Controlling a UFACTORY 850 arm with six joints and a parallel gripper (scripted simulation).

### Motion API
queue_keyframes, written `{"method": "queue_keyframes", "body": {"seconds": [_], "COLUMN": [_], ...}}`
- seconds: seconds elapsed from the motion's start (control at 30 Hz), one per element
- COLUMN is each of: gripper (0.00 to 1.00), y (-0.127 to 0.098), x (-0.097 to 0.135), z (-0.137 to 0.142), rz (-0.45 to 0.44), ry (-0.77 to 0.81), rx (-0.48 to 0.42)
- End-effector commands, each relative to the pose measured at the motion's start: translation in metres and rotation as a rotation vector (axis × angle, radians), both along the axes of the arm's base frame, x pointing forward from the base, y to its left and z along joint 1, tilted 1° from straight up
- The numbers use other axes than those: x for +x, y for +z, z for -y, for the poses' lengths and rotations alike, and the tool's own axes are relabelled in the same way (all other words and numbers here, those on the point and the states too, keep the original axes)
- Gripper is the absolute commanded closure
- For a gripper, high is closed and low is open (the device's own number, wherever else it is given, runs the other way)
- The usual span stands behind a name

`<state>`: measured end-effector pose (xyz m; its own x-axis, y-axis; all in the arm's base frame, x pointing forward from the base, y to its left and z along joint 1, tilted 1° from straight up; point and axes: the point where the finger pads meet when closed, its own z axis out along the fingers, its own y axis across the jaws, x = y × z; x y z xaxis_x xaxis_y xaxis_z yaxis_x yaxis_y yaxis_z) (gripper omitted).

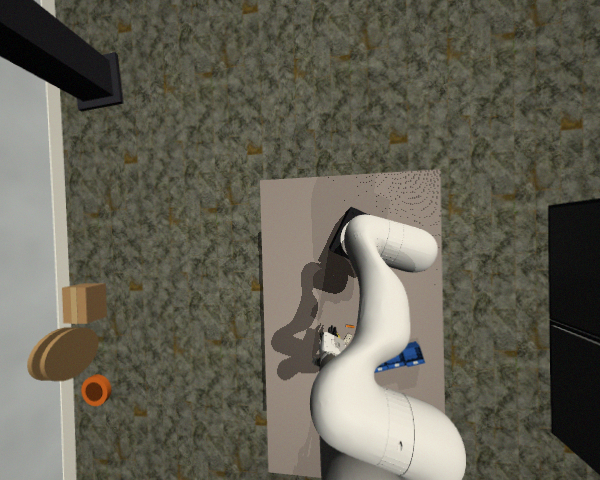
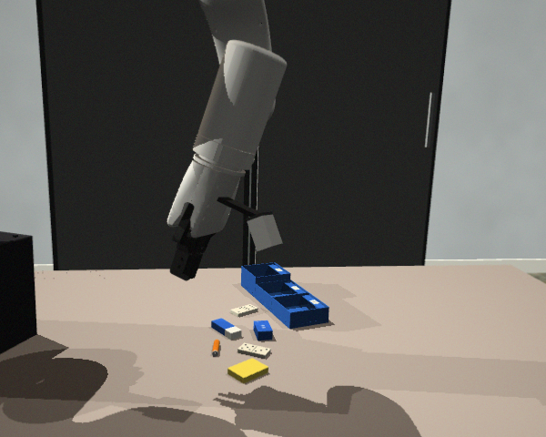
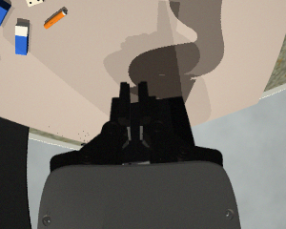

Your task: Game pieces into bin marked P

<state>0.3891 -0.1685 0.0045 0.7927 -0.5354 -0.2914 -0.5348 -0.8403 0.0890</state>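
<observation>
Exterior view: my gripper [image 2: 185, 269] hangs above the table [image 2: 405, 320], fingers drawn together on nothing — left of the blue bin row [image 2: 282, 300]. Two dominoes lie flat on the table: one [image 2: 244, 309] just beside the bins, another [image 2: 254, 349] nearer the yellow block [image 2: 247, 370]. Between them — a blue-and-white eraser [image 2: 226, 328], a small blue box [image 2: 262, 330], an orange cylinder [image 2: 215, 347]. Bin labels too small to read.
</observation>
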Motion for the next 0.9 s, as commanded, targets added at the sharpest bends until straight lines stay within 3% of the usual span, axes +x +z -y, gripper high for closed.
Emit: {"method": "queue_keyframes", "body": {"seconds": [0.0, 0.07, 0.27, 0.37, 0.43, 0.57, 0.63, 0.87], "gripper": [0.93, 0.93, 0.93, 0.93, 0.93, 0.93, 0.93, 0.93], "y": [0.005, 0.008, 0.009, 0.015, 0.018, 0.018, 0.023, 0.029], "x": [0.020, 0.032, 0.037, 0.053, 0.064, 0.064, 0.074, 0.088], "z": [-0.017, -0.028, -0.033, -0.052, -0.064, -0.064, -0.076, -0.096], "rz": [0.073, 0.097, 0.097, 0.176, 0.177, 0.177, 0.231, 0.255], "ry": [0.101, 0.137, 0.137, 0.257, 0.256, 0.256, 0.340, 0.377], "rx": [0.006, 0.007, 0.007, 0.008, 0.009, 0.009, 0.008, 0.009]}}
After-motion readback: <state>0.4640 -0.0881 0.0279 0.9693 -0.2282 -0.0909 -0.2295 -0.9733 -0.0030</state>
